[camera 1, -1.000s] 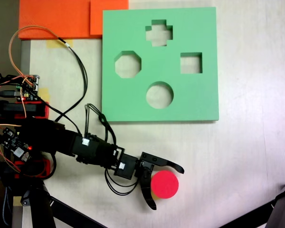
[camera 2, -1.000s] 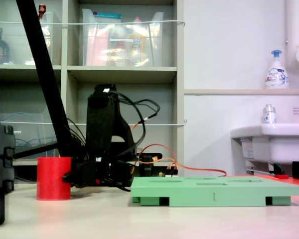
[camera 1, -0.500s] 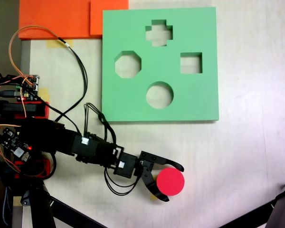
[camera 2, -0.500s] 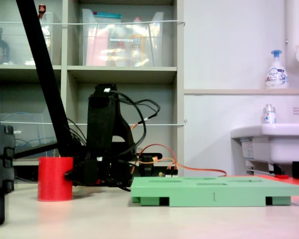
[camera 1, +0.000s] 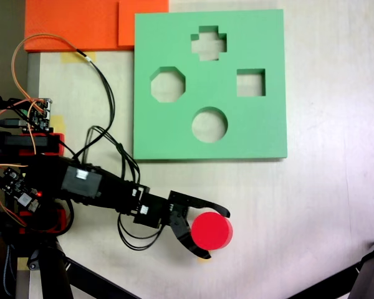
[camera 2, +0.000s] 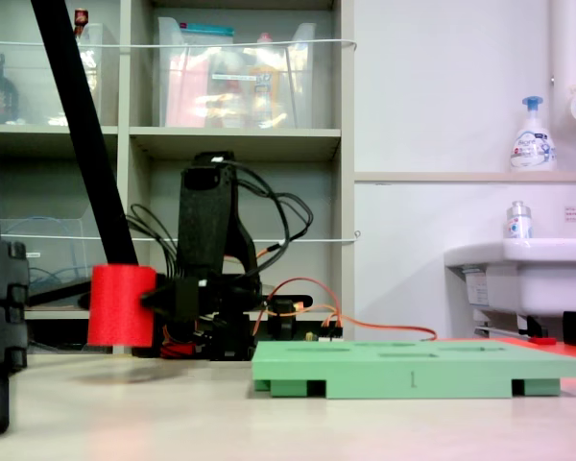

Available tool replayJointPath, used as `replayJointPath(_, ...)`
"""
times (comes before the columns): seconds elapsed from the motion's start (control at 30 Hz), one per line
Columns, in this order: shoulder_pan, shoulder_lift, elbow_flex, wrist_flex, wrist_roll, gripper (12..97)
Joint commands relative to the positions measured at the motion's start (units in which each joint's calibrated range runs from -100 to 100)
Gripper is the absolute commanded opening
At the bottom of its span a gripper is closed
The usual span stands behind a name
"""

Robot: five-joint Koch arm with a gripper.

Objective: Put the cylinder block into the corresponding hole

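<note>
Above the table, the low-stretched arm's tool (camera 1: 207, 232) clamps the cylinder block (camera 1: 210, 230), lifted clear.

Looks like a lab or utility room: shelves (camera 2: 235, 144) stacked with clear storage bins (camera 2: 235, 86), a wall sink (camera 2: 518, 279) and a soap pump bottle (camera 2: 532, 134) above it.

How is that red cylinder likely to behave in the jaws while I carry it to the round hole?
The cylinder block, clamped by the gripper, hangs above the table, upright: probably light and holding steadily. It looks like foam, so it may squash slightly. Its round side could roll if dropped short of the circular cut-out.
</note>
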Motion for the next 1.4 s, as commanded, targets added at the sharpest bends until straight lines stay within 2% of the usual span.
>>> replayJointPath(0.0,0.8,-19.3,-0.9,-6.6,1.3,31.1)
replayJointPath(0.13,3.9,-43.9,-4.1,-20.9,2.0,31.3)
replayJointPath(0.33,12.1,-53.1,-7.4,-23.8,2.8,31.4)
replayJointPath(0.63,19.1,-46.7,-7.4,-23.8,2.8,31.5)
replayJointPath(1.37,23.2,-20.2,1.2,-18.8,3.8,31.5)
